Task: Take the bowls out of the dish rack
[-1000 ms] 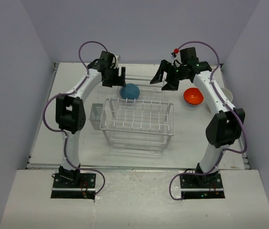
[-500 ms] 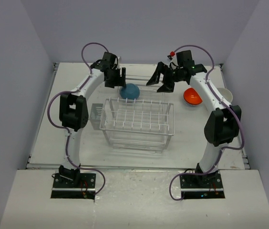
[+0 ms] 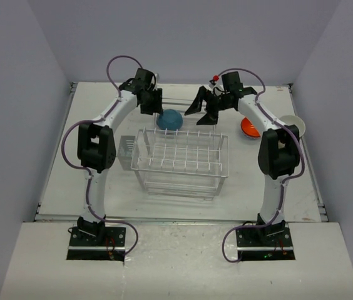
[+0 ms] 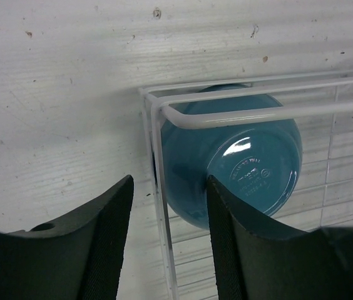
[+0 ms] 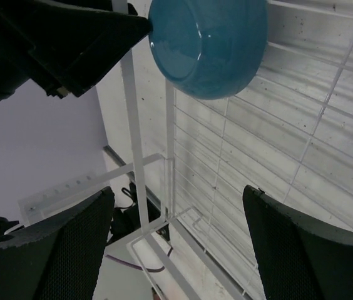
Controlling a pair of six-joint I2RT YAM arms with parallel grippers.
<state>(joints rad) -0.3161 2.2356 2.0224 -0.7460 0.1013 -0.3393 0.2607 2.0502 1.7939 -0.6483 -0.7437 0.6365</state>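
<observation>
The white wire dish rack (image 3: 179,159) stands mid-table. A blue bowl (image 3: 170,119) lies bottom-up at the rack's far left corner, inside the corner wires (image 4: 158,187). My left gripper (image 3: 152,104) is open; in the left wrist view (image 4: 167,250) its jaws straddle the corner wire and the blue bowl's (image 4: 239,169) left edge. My right gripper (image 3: 204,110) is open and empty above the rack's far side, to the right of the bowl; its wrist view (image 5: 176,250) shows the blue bowl (image 5: 208,44) ahead. An orange bowl (image 3: 250,129) and a cream bowl (image 3: 293,124) sit on the table at right.
The small cutlery cup (image 3: 125,153) hangs on the rack's left side. The right arm partly hides the orange bowl. The left gripper's black body (image 5: 57,44) shows beside the bowl in the right wrist view. Walls close the table at back and sides.
My right gripper has moved a little left and down over the rack's far side, closer to the blue bowl. My left gripper has barely shifted at the bowl.
</observation>
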